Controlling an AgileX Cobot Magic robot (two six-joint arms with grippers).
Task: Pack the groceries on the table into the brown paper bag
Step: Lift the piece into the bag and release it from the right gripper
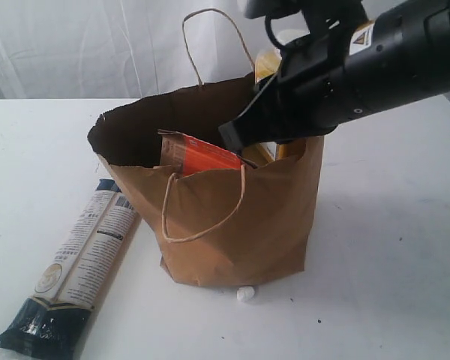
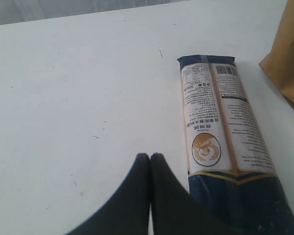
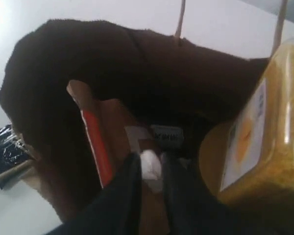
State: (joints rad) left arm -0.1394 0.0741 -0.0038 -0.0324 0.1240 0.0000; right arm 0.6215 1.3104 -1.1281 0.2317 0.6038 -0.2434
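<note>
The brown paper bag (image 1: pixel 240 225) stands open on the table (image 1: pixel 382 262). Inside it leans the brown pouch with orange label (image 1: pixel 206 156), and the yellow-grain bottle (image 1: pixel 266 66) stands at its far side. My right gripper (image 1: pixel 236 135) reaches down through the rim. In the right wrist view its jaws (image 3: pixel 151 159) stand a little apart beside the pouch (image 3: pixel 95 142) and the bottle (image 3: pixel 264 137), with a white bit showing between them. The long navy-cream packet (image 1: pixel 79 259) lies flat left of the bag. My left gripper (image 2: pixel 150 155) is shut and empty beside the packet (image 2: pixel 220 127).
A small white scrap (image 1: pixel 244 295) lies on the table at the bag's front foot. The bag's two loop handles (image 1: pixel 202 217) hang front and stand up at the back. A corner of the bag (image 2: pixel 289 58) shows past the packet in the left wrist view.
</note>
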